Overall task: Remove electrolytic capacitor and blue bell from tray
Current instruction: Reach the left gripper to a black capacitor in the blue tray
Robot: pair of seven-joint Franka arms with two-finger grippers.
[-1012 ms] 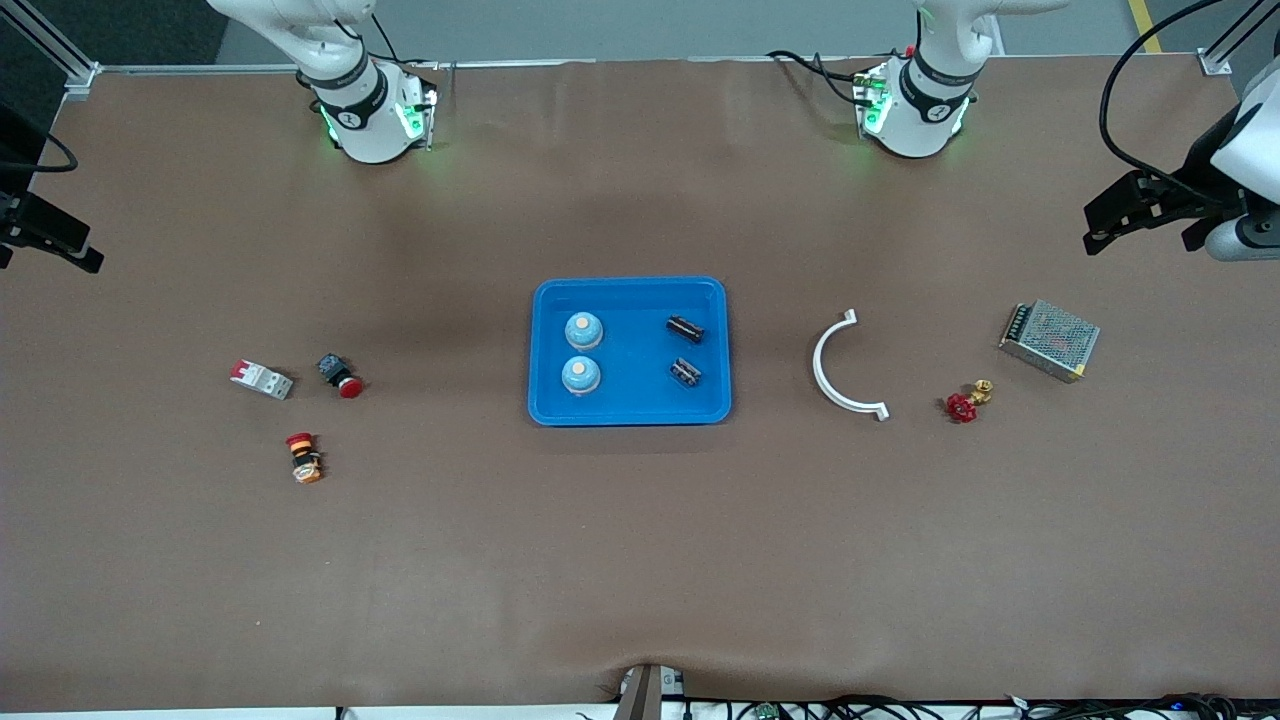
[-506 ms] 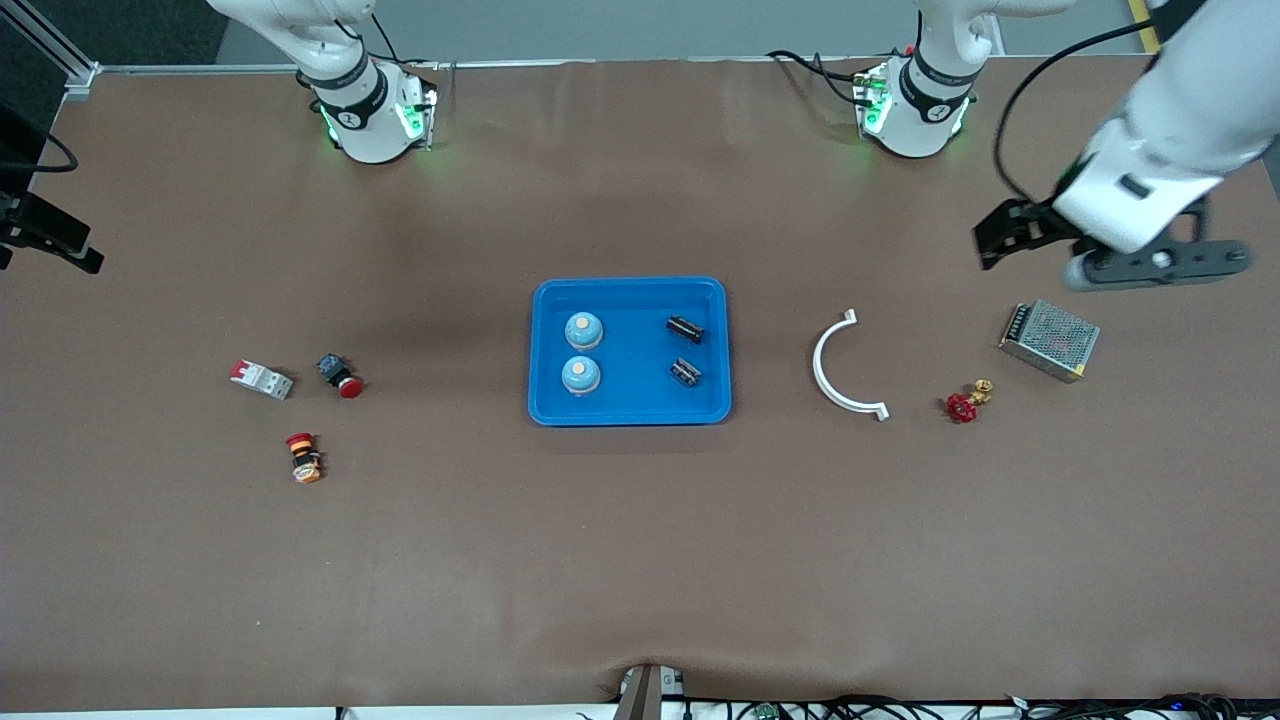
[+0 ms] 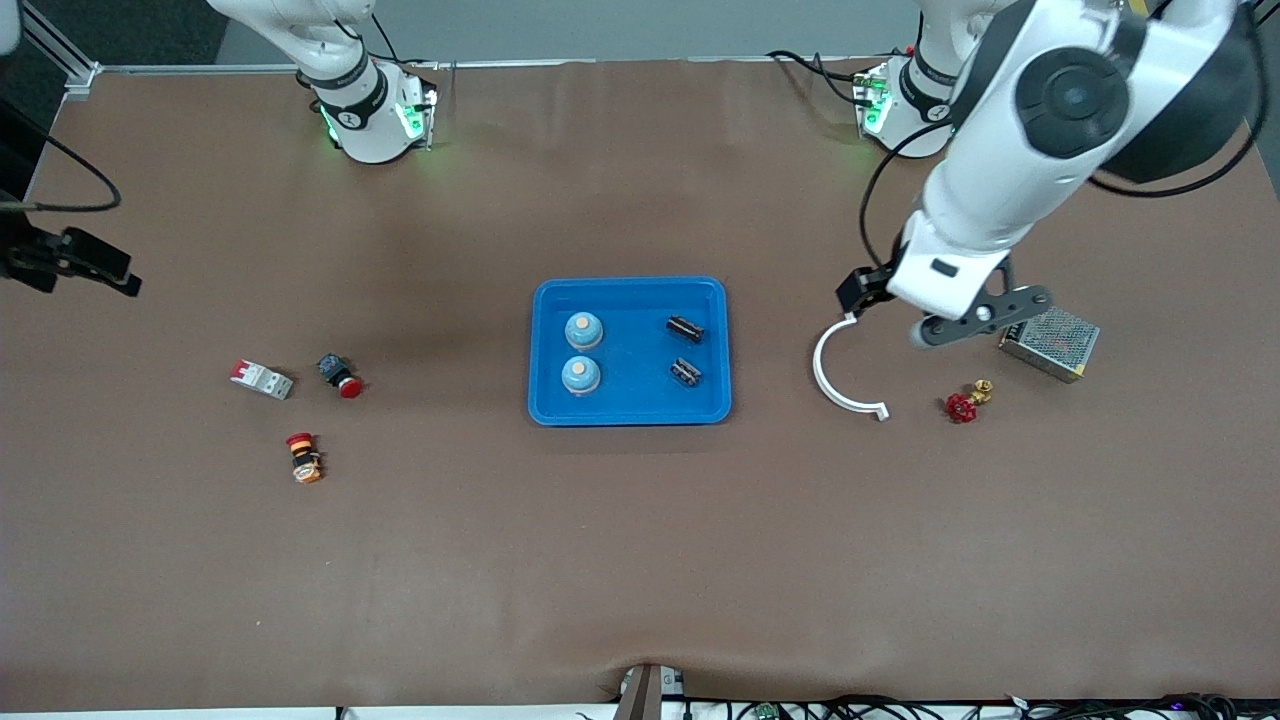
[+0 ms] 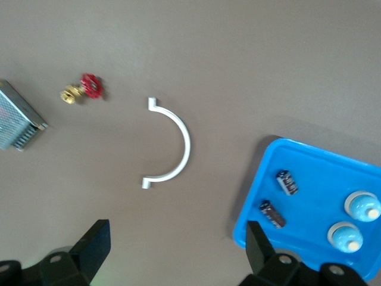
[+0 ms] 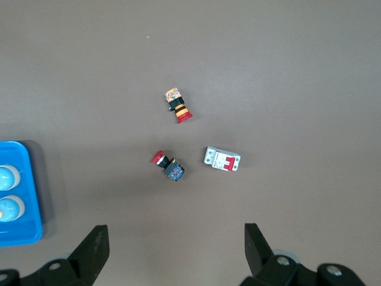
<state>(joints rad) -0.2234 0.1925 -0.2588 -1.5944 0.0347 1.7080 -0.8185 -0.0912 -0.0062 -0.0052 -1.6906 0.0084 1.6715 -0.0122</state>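
A blue tray (image 3: 632, 285) sits mid-table. In it stand two blue bells (image 3: 584, 330) (image 3: 580, 374) and lie two black capacitors (image 3: 685, 328) (image 3: 685, 372). My left gripper (image 3: 940, 310) hangs open and empty, high over the white arc beside the tray. Its wrist view shows the tray (image 4: 315, 196), the capacitors (image 4: 287, 182) (image 4: 271, 214), the bells (image 4: 363, 206) (image 4: 346, 237) and the open left gripper (image 4: 177, 238). My right gripper (image 3: 75, 265) is open and empty, high over the right arm's end of the table. Its wrist view (image 5: 175, 238) shows the tray's edge (image 5: 24, 235).
A white arc (image 3: 845, 365), a red valve (image 3: 963, 404) and a metal power supply (image 3: 1050, 340) lie toward the left arm's end. A white-red breaker (image 3: 262, 378), a red push button (image 3: 340, 375) and an orange-red button (image 3: 303, 458) lie toward the right arm's end.
My left arm has swung in from the table's end toward the tray and now hangs over the white arc. My right gripper has come down slightly. The table's things have not moved.
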